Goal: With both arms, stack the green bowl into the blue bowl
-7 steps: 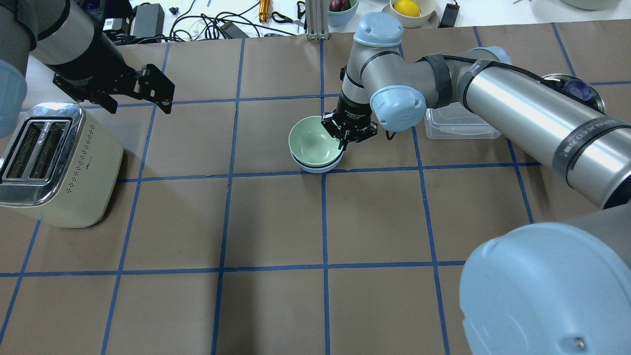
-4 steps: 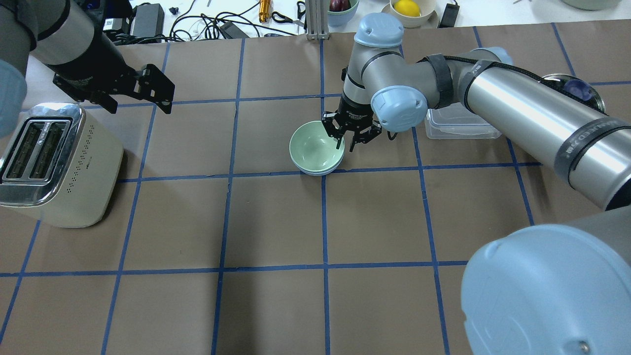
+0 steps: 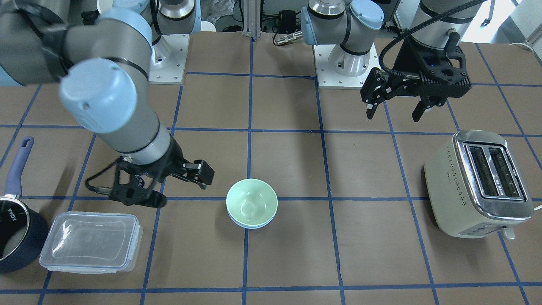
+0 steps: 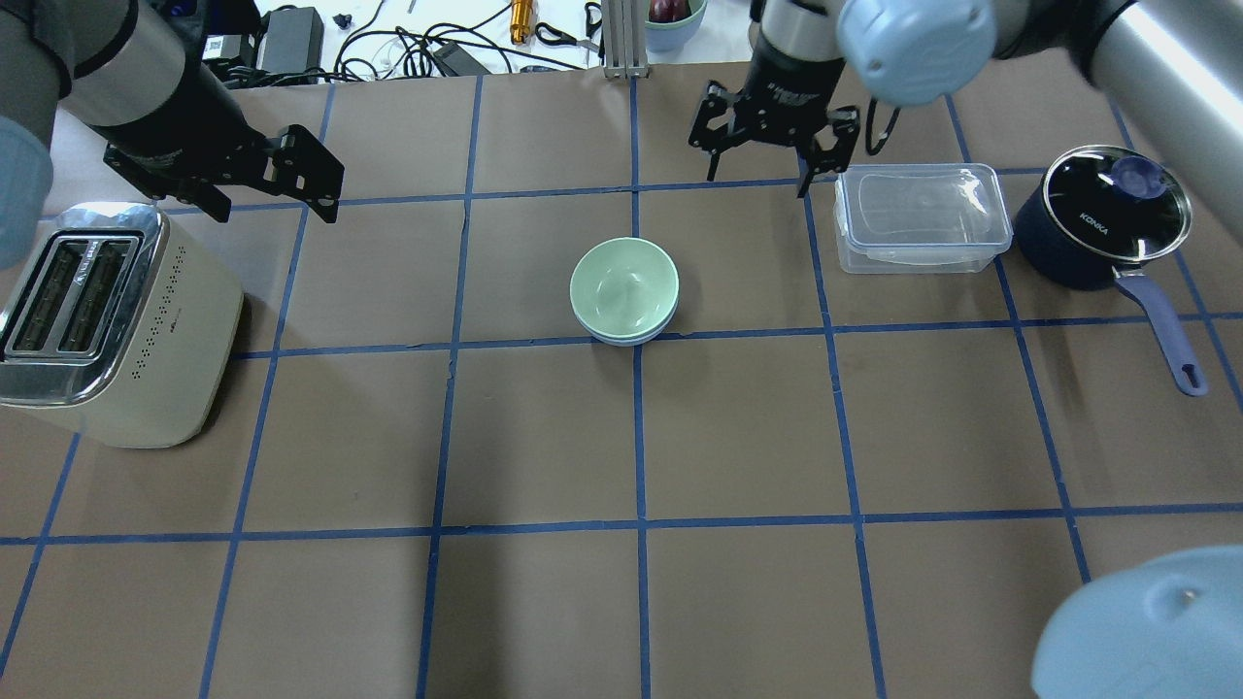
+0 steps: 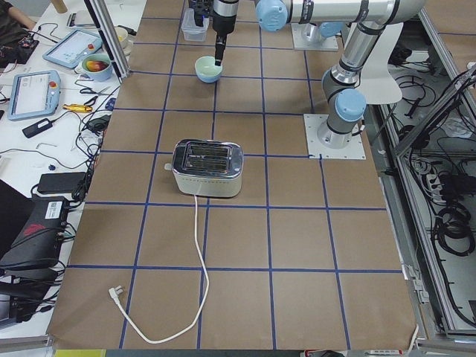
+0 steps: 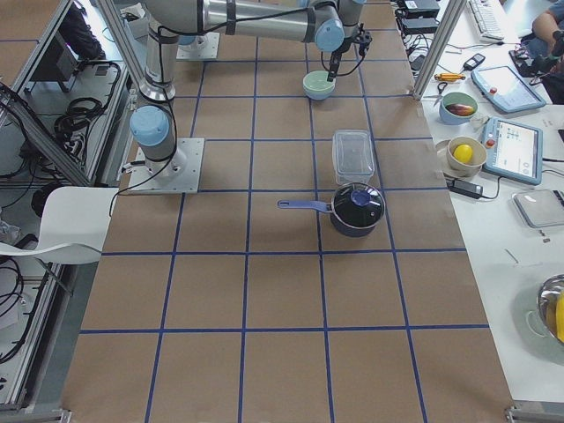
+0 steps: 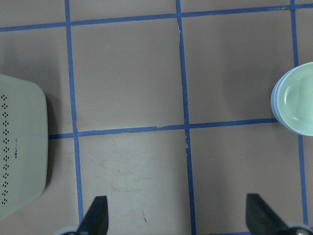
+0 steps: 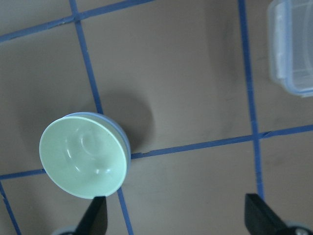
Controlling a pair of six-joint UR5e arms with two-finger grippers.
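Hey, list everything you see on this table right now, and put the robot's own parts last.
green bowl: one, mint green, table centre, nested in the blue bowl
blue bowl: one, light blue, under the green bowl, only its rim showing
toaster: one, cream and chrome, on the robot's left side
food container: one, clear, lidded, to the robot's right of the bowls
saucepan: one, dark blue, glass lid, beside the container, farther right
table: one, brown cover, blue tape grid
left end effector: one, black, open, empty, near the toaster
right end effector: one, black, open, empty, raised beside the container
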